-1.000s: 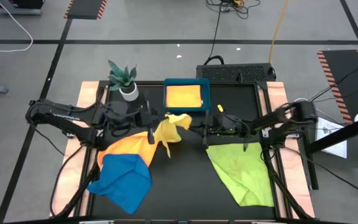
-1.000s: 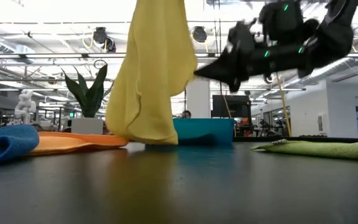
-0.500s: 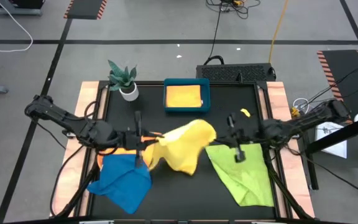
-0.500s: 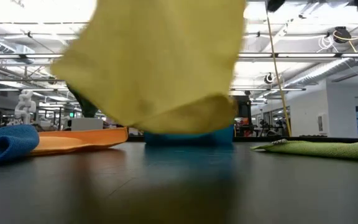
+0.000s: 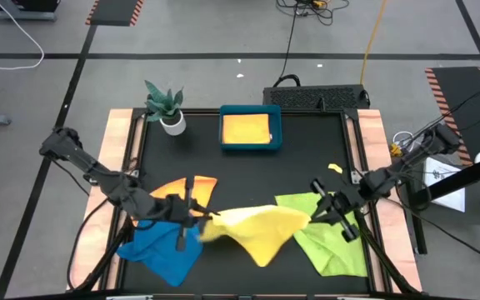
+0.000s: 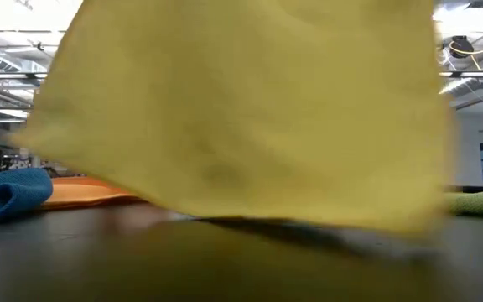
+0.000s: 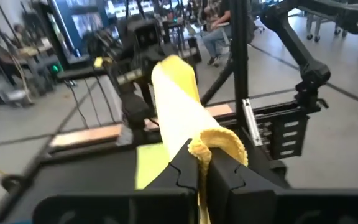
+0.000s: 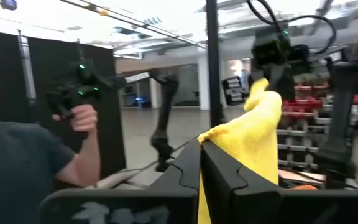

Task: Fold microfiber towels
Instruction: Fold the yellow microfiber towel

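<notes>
Holding the yellow towel (image 5: 261, 229) slack w/ long axis 9-to-3 o'clock over the table's near middle, left gripper (image 5: 197, 218) and right gripper (image 5: 315, 215) each pinch an opposite corner, fingers clamped tight.

Both arms dark/black, slim jointed links w/ bulkier housings at joints; left arm (image 5: 98, 171) and right arm (image 5: 407, 167) look alike. Left hand (image 7: 204, 165) and right hand (image 8: 201, 155): two flat matte-black fingers w/ notched, stepped inner edges, on a wide black crossbar. Thin black cables loop off the arms near their bases.
</notes>
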You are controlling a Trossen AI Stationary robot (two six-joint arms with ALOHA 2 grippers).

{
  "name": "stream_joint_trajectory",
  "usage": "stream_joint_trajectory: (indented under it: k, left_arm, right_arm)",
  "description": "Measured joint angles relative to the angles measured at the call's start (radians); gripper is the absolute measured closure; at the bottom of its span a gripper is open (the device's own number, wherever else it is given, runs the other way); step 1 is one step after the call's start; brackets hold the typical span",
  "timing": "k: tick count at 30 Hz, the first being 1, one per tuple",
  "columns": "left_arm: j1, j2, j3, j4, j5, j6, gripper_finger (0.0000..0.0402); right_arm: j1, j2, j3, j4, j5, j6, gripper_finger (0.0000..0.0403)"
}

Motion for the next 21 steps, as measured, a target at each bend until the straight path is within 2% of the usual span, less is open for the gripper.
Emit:
stream_joint_trajectory:
  k: [4,7,12,16,21]
  left_arm:
    - [-0.013,0.054,0.000,0.013,0.000,-0.079,0.0390]
    - [-0.012,0.078,0.000,-0.012,-0.056,-0.122,0.0384]
    - [0.035,0.109,-0.012,-0.116,-0.171,-0.211,0.0397]
    - [0.106,0.108,-0.093,-0.118,-0.175,-0.262,0.0388]
    - [0.243,0.094,-0.240,-0.029,-0.175,-0.255,0.0396]
  right_arm:
    - [0.036,-0.005,0.000,0.005,-0.046,0.004,0.0403]
    - [0.043,-0.023,0.000,0.002,-0.042,0.022,0.0403]
    - [0.008,-0.052,0.000,-0.156,0.162,0.030,0.0403]
    - [-0.054,-0.056,0.000,-0.318,0.317,0.080,0.0403]
    - [-0.171,-0.056,0.000,-0.482,0.403,0.130,0.0403]
